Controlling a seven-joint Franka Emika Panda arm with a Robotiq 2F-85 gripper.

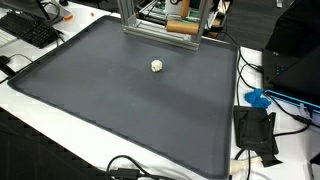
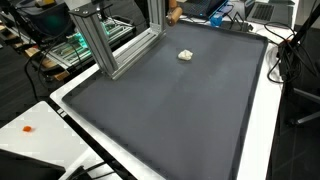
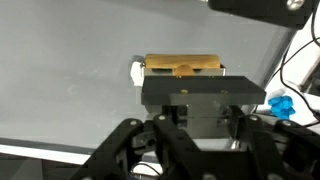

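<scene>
In the wrist view my gripper [image 3: 205, 118] comes in from the bottom, its jaws closed against the sides of a dark rectangular block [image 3: 203, 92] that fills the space between them. Beyond the block is the wooden roller of the tool I hold by it, with a small white object [image 3: 137, 72] at its left end, the latter on the dark grey mat [image 3: 70, 90]. Both exterior views show the white object [image 1: 157, 66] [image 2: 185, 55] alone on the mat [image 1: 120, 100] [image 2: 180, 110], with the wooden roller held in the air near the mat's far edge. Neither exterior view shows the gripper.
An aluminium frame [image 2: 100, 40] stands at the mat's edge beside the wooden roller. A blue object [image 1: 258, 98] and a black device [image 1: 255, 130] lie on the white table next to the mat, with cables [image 1: 130, 170]. A keyboard [image 1: 30, 30] sits at one corner.
</scene>
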